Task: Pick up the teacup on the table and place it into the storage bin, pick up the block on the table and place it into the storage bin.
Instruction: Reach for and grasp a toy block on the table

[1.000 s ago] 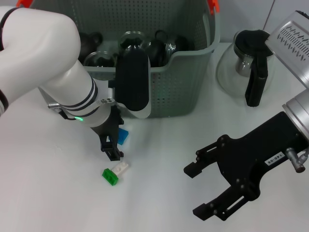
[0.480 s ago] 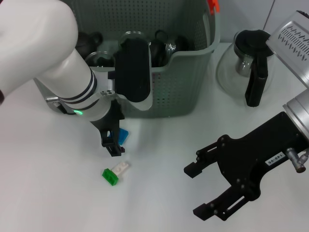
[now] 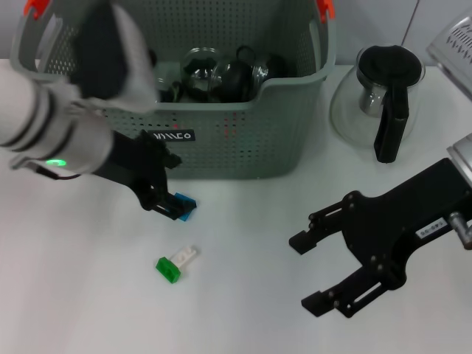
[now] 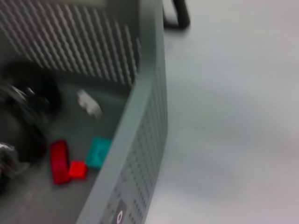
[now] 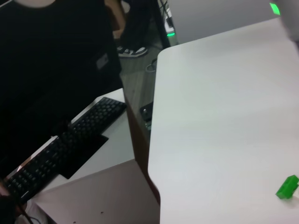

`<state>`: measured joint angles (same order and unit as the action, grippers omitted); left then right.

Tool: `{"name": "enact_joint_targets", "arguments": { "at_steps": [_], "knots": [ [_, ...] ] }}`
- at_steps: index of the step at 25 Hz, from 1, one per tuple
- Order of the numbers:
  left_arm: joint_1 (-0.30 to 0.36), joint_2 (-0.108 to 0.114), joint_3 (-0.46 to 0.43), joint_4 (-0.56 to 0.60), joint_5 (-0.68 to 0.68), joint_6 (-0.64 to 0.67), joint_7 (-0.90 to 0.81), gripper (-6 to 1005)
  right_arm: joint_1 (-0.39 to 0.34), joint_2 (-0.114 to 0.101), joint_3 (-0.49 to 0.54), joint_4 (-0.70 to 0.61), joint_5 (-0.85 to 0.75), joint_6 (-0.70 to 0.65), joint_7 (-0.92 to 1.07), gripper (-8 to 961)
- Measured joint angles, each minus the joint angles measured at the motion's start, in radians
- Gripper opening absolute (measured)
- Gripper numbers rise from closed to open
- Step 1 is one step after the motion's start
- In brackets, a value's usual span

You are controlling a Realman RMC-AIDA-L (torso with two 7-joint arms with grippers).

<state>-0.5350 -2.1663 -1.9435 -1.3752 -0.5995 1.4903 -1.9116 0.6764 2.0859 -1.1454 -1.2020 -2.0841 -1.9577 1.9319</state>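
The grey-green storage bin [image 3: 258, 140] stands at the back of the table. Inside it lie glass teacups [image 3: 203, 66] with black handles; no teacup shows on the table. My left gripper [image 3: 168, 208] is low in front of the bin's label, open above a small blue block [image 3: 185, 206] on the table. A green and white block [image 3: 175, 264] lies on the table below it, its green end also in the right wrist view [image 5: 287, 186]. The left wrist view looks into the bin [image 4: 140, 116] at red [image 4: 60, 161] and teal [image 4: 98, 151] blocks. My right gripper [image 3: 304, 273] hangs open at the lower right.
A glass carafe [image 3: 376, 96] with a black handle stands right of the bin. Part of my right arm shows at the far right corner. The right wrist view shows the table's edge [image 5: 154, 140] and a keyboard [image 5: 65, 144] beyond it.
My left arm has swung up and to the left, turning its gripper sideways; the blue block stayed where it was. The right gripper moved slightly right.
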Motion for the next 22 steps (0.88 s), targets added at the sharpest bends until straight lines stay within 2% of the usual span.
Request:
{"name": "enact_joint_targets", "arguments": {
  "at_steps": [5,10,14,17,22],
  "knots": [
    [0.115,-0.001,-0.162,-0.062,-0.190,0.111,0.057,842,-0.001,-0.003,0.016,0.018,-0.034,0.034,0.000,884],
    [0.201,-0.002,-0.291,-0.024,-0.350,0.193,0.131,794,0.047,0.007,0.005,0.100,-0.106,0.128,0.004,882],
    [0.230,-0.001,-0.365,0.028,-0.412,0.280,0.163,808,0.106,0.014,-0.049,0.190,-0.131,0.251,0.008,882],
    [0.241,-0.001,-0.412,0.056,-0.421,0.327,0.184,818,0.122,0.016,-0.084,0.218,-0.127,0.311,0.009,882],
    [0.250,0.007,-0.509,0.084,-0.428,0.412,0.243,868,0.160,0.022,-0.240,0.313,-0.090,0.526,0.020,882]
  ]
}}
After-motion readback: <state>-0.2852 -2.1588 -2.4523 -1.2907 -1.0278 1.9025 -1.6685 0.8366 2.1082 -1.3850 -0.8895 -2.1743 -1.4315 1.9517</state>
